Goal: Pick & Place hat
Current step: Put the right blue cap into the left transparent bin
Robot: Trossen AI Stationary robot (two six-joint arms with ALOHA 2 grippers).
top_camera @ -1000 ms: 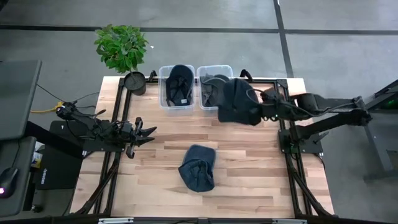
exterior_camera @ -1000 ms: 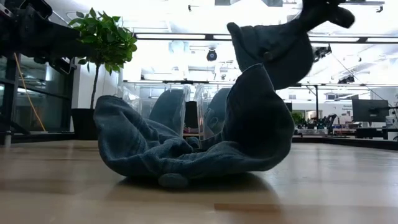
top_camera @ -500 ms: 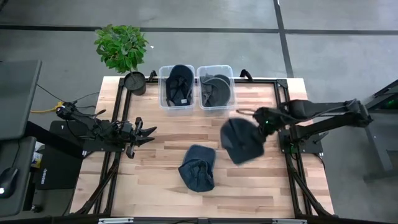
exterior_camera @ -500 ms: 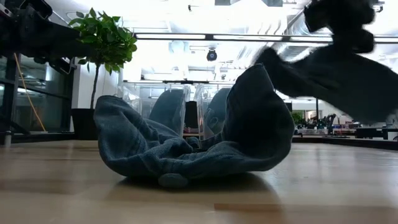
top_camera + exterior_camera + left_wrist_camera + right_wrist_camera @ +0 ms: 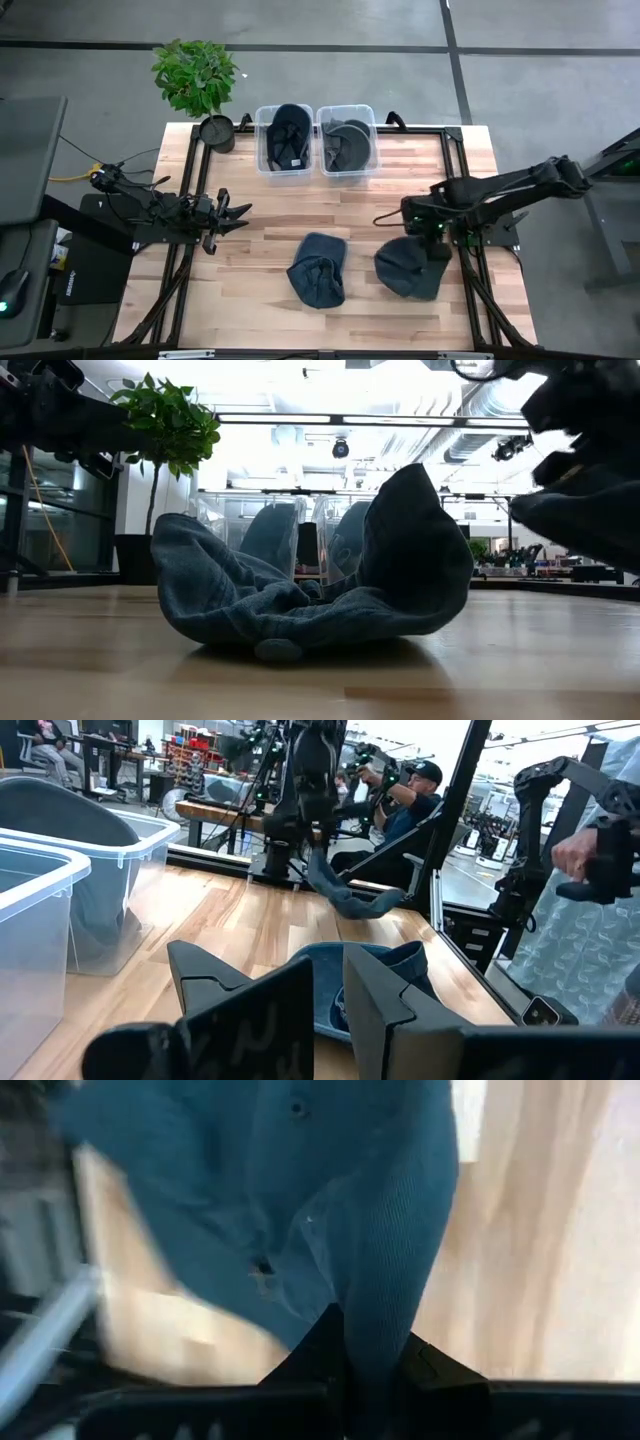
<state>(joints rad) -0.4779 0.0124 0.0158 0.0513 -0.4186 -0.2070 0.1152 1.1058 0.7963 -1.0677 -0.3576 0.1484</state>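
A dark blue hat (image 5: 318, 270) lies crumpled on the wooden table's middle, near the front; it also shows in the low view (image 5: 310, 600). My right gripper (image 5: 424, 238) is shut on a second dark blue hat (image 5: 408, 268), to the right of the first. That hat shows at the low view's right edge (image 5: 590, 510) and in the left wrist view (image 5: 346, 896). My left gripper (image 5: 236, 212) waits open and empty at the table's left side. Two clear bins (image 5: 285, 165) (image 5: 347, 168) at the far edge hold more hats. My right gripper pinches a bunched fold of the hat's cloth (image 5: 385, 1305) between its two fingers (image 5: 325, 1342), coming from above and slanting down. The hat hangs slack below the fingers. I cannot tell whether its lower part touches the table.
A potted plant (image 5: 197, 80) stands at the table's far left corner. Black frame rails run along the left (image 5: 180, 270) and right (image 5: 470, 270) sides. A person (image 5: 415, 795) sits beyond the table's right side.
My right gripper has swung from beside the right bin toward the table's near edge and down, still shut on its hat. The hat has swung with it and now hangs low, to the right of the hat that lies on the table.
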